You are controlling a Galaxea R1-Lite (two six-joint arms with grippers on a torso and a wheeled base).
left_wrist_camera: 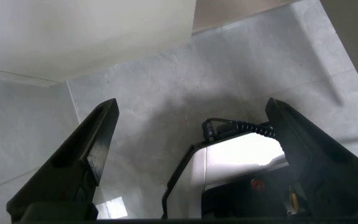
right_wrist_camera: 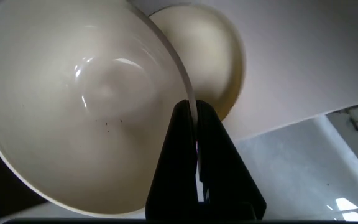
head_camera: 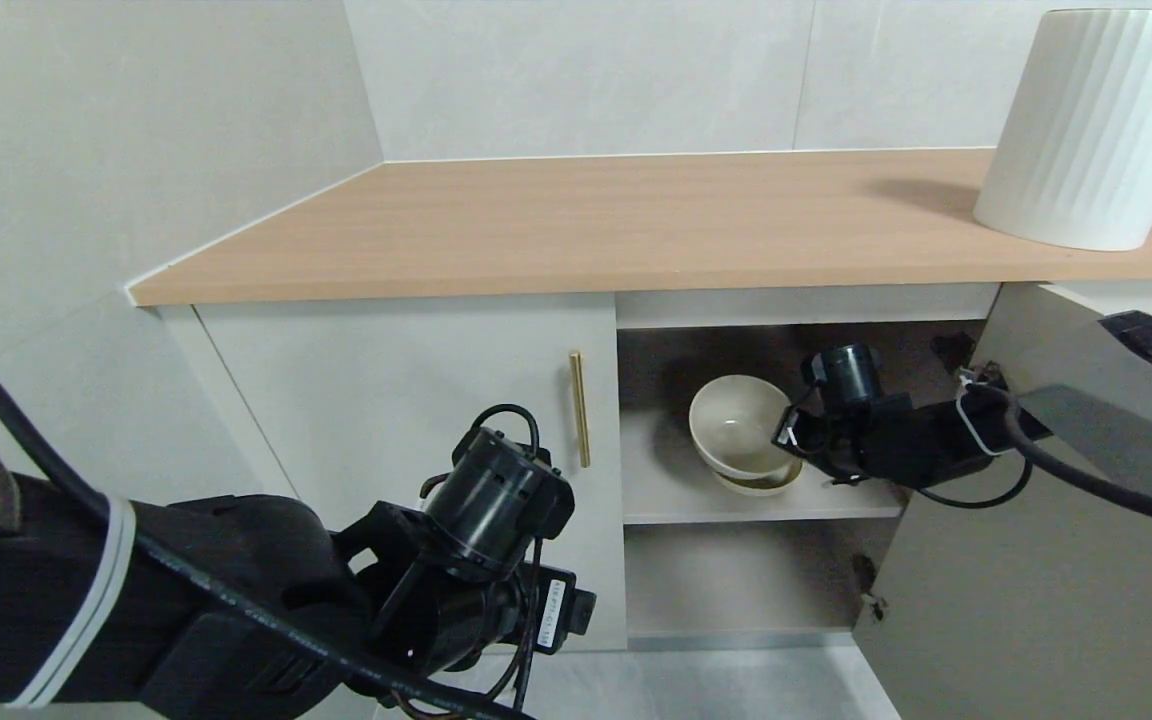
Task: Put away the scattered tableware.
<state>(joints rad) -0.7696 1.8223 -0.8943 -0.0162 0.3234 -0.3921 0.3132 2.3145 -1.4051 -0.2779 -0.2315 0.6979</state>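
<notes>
Right gripper (head_camera: 788,432) clamped on bowl (head_camera: 733,425) rim at three o'clock, above shelf (head_camera: 661,492). Bowl judged rigid, glazed, slippery, breakable; rim pinch seems sound. Left gripper (left_wrist_camera: 192,112) spread, empty.

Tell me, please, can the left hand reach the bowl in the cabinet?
Probably not: the left hand sits low before the closed door, and the right hand, shut on the bowl, stands in its way.

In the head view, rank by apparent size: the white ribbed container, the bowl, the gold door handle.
1. white ribbed container, clearly largest.
2. bowl.
3. gold door handle: about as long as the bowl, far thinner.
</notes>
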